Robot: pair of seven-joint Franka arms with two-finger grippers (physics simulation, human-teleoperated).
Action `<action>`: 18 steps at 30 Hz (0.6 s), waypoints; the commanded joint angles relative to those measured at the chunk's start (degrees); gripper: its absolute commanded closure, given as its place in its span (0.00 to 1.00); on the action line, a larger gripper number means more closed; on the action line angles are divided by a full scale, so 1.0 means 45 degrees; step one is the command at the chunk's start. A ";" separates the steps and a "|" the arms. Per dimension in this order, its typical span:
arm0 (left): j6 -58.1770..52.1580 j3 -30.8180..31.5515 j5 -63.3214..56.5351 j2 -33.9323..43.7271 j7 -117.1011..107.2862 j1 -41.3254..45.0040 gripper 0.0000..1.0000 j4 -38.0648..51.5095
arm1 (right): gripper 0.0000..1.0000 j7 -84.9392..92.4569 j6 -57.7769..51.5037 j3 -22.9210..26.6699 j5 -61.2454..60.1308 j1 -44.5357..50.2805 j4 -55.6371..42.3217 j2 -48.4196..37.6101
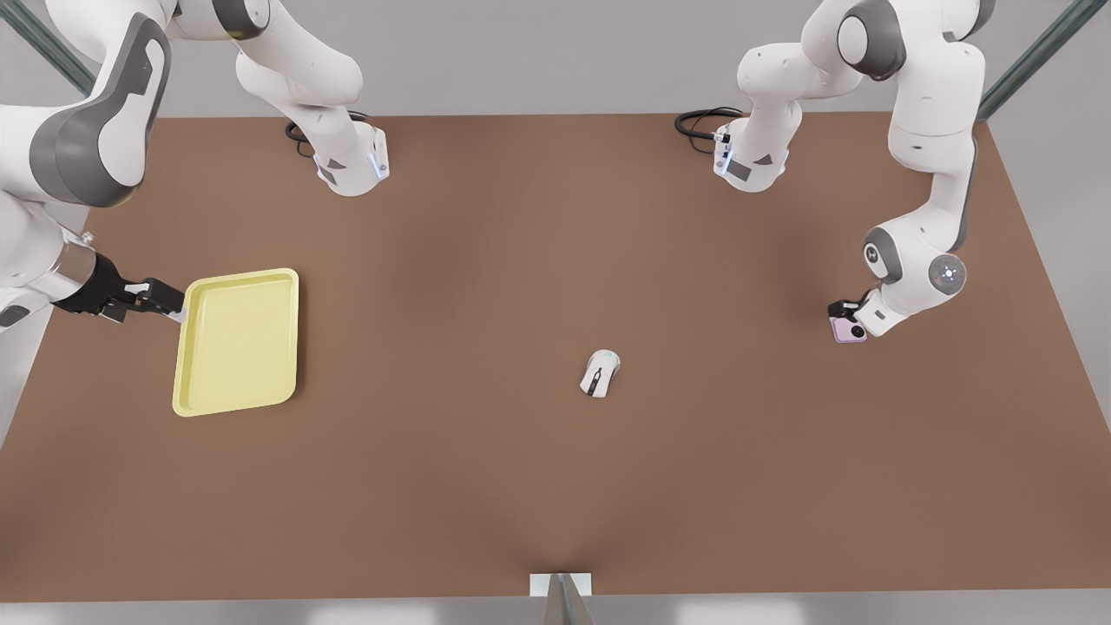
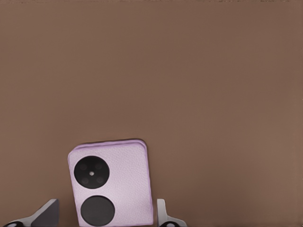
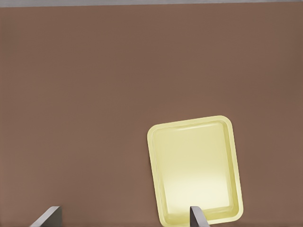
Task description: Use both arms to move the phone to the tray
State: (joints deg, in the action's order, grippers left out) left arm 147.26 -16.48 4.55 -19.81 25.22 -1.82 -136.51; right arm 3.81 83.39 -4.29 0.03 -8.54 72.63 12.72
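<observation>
The pale pink phone (image 1: 847,331) lies flat on the brown table at the front view's right, its two black camera circles facing up. My left gripper (image 1: 844,312) hangs right over it, open, with the phone (image 2: 111,187) lying between its two fingers (image 2: 162,213). The pale yellow tray (image 1: 239,340) rests on the table at the front view's left. My right gripper (image 1: 169,299) hangs high above the table by the tray's outer long edge, open, and one of its fingers (image 3: 196,215) stands in front of the tray (image 3: 194,165).
A white computer mouse (image 1: 599,371) with a dark stripe lies near the table's middle, between tray and phone. Both arm bases (image 1: 351,165) stand at the table's far edge, with black cables beside them.
</observation>
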 commanded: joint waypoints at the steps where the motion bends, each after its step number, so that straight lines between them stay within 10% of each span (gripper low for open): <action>1: 0.0069 0.0030 0.0434 -0.0011 0.1271 0.0013 0.00 0.0004 | 0.00 -0.0007 -0.0015 -0.0004 -0.0008 0.0062 -0.0008 -0.0015; 18: 0.0421 0.0050 0.0435 -0.0538 0.1271 0.0013 0.12 0.0063 | 0.00 0.0012 -0.0054 0.0035 -0.0027 -0.0114 -0.0008 -0.0054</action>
State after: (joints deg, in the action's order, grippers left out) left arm 149.01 -16.15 6.57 -22.24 29.07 -1.78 -136.24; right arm 3.84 83.32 -4.17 0.00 -8.82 72.66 12.64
